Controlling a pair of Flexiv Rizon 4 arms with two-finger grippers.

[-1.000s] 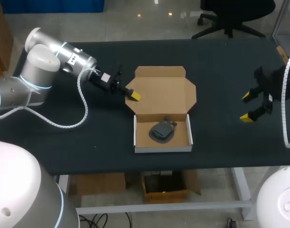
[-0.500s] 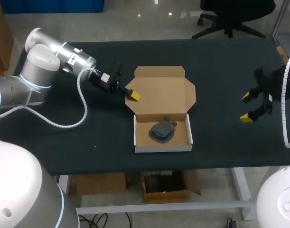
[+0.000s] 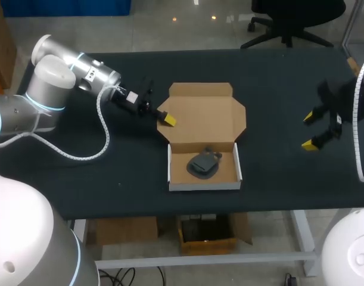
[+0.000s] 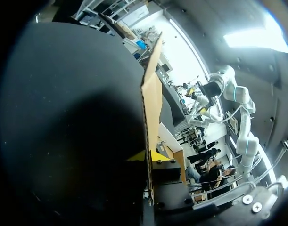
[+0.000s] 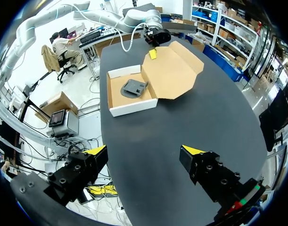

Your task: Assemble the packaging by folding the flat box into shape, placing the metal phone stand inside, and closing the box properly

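Observation:
A cardboard box (image 3: pixel 204 179) with white walls lies open mid-table, its brown lid (image 3: pixel 202 116) spread flat behind it. Inside the tray rests the dark grey phone stand (image 3: pixel 204 164). My left gripper (image 3: pixel 168 120) is at the lid's left side flap, shut on that flap. In the left wrist view the flap (image 4: pixel 151 101) shows edge-on, with the left gripper (image 4: pixel 148 156) showing a yellow tip on each side of it. My right gripper (image 3: pixel 311 130) hovers open over the table's right part, holding nothing. The right wrist view has that gripper (image 5: pixel 144 151) well short of the box (image 5: pixel 132 96) and stand (image 5: pixel 134 87).
The dark table (image 3: pixel 277 77) is bare around the box. The box's front wall stands close to the table's near edge. My left arm's white cable (image 3: pixel 104 131) loops over the table's left side.
My right gripper has shifted slightly toward the table's far side. The left gripper, box and stand have stayed where they were.

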